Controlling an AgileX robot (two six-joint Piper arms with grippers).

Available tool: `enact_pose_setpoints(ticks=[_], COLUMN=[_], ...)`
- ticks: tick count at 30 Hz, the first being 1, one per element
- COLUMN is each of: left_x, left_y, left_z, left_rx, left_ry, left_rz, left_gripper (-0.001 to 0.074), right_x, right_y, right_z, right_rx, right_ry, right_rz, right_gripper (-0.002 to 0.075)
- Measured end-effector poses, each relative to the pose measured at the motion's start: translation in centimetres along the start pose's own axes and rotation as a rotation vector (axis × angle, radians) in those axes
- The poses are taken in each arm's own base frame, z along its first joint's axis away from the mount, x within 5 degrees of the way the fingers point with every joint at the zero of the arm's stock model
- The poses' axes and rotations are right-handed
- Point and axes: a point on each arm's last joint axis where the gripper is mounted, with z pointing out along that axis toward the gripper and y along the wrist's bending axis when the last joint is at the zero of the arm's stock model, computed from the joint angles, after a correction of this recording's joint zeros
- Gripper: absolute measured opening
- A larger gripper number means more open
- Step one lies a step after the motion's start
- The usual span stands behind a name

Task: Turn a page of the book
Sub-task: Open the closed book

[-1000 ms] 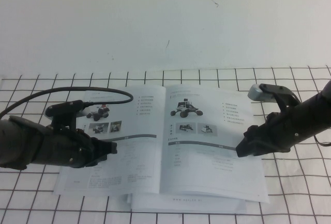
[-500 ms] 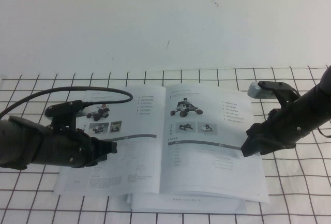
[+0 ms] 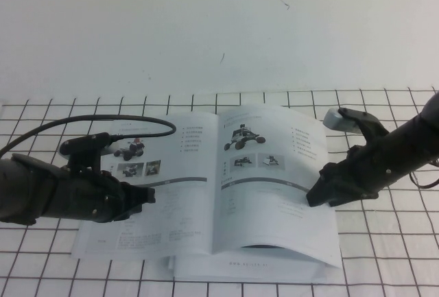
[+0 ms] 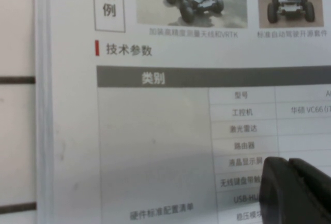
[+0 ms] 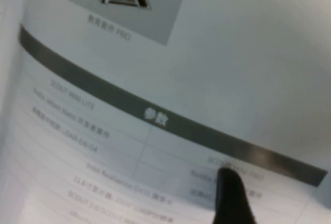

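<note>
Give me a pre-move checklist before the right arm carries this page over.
1. The page is bowed up off the stack: ok.
2. Right gripper touches the page's outer edge: ok.
3. Page actually pinched between the fingers: cannot tell.
4. Left gripper rests on the left leaf, holding the book flat: ok.
5. Only one leaf lifted: cannot tell.
6. Left arm lies over the landing side of the book: not ok.
</note>
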Motion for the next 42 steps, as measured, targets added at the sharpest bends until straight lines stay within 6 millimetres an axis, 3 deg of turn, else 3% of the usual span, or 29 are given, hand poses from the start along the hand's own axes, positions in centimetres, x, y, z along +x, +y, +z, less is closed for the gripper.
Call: enact_pose_setpoints(ticks=[13,20,24,34,42], left_x=[0.0,0.0,0.0,0.0,0.0], left_y=[0.0,0.0,0.0,0.0,0.0], left_z=[0.0,0.0,0.0,0.0,0.0], left_rx=[0.0,0.0,0.0,0.0,0.0], left_ry=[-0.001,-0.001,-0.001,-0.001,-0.001], left_rz=[-0.002,-0.002,-0.002,0.0,0.001], left_gripper=[-0.0003,-0.0003,-0.0003,-0.0003,-0.0003], right_x=[-0.9,-2.3,-2.1,-1.3,-1.8], right_y=[1.3,2.1,1.4,-0.7,0.1], right_z=[0.0,-3.1,-3.8,-1.1,-0.8], right_rx=[-0.147,-0.008,0.117,0.145,0.041], right_ry=[-0.096,-0.029,0.039,0.15,0.097], right_rz=[0.02,-0.055,-0.04,0.04,0.048], right_gripper=[0.0402,0.0402,0.0402,0.0402,0.0402])
